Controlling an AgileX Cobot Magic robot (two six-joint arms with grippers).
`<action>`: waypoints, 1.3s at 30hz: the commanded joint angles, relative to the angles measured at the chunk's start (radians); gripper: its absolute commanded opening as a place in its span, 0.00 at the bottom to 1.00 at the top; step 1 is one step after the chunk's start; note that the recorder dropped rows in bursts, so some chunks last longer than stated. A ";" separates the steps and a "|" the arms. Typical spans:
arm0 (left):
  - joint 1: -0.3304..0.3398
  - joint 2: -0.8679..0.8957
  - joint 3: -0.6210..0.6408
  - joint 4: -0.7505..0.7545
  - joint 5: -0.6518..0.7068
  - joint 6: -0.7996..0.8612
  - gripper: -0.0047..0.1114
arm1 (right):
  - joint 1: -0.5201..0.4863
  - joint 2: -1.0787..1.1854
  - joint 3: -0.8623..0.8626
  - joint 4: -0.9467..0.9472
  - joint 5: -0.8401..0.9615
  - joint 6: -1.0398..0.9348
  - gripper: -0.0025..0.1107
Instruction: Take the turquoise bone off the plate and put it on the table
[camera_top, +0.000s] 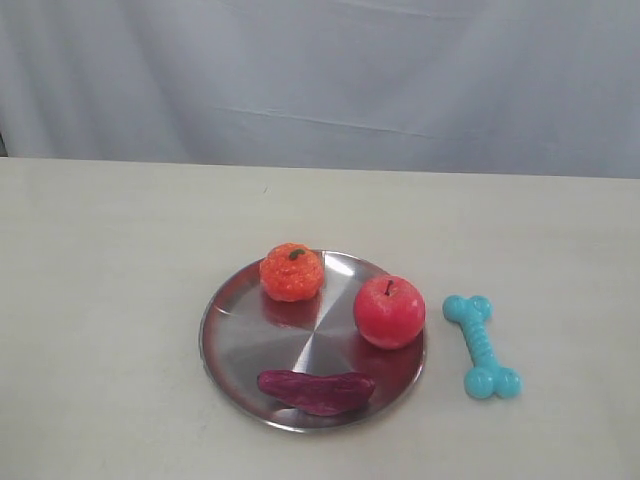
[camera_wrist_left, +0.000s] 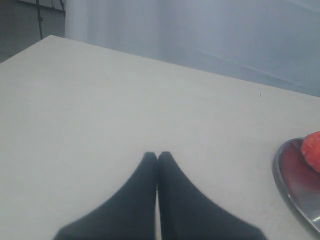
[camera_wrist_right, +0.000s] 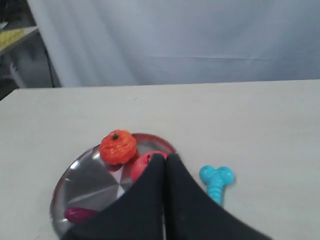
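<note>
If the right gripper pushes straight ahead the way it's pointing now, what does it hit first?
Probably the red apple on the plate: the shut right gripper lines up with it. The turquoise bone lies off to the side. Height above the apple is unclear.

bone (camera_top: 481, 346) on table (camera_top: 110, 290), right of plate (camera_top: 232, 340)

Both pairs of jaws are matte black, smoothly tapered

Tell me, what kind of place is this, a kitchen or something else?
Most likely a test setup rather than a kitchen: a plain cream table backed by a pale curtain, with toy-looking fruit on a metal plate and a turquoise bone beside it.
</note>
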 joint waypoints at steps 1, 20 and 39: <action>-0.005 -0.001 0.003 0.000 -0.005 -0.002 0.04 | -0.112 -0.167 0.076 0.010 0.020 -0.007 0.02; -0.005 -0.001 0.003 0.000 -0.005 -0.002 0.04 | -0.127 -0.353 0.319 0.060 -0.140 -0.192 0.02; -0.005 -0.001 0.003 0.000 -0.005 -0.002 0.04 | -0.127 -0.353 0.372 0.509 -0.262 -0.859 0.02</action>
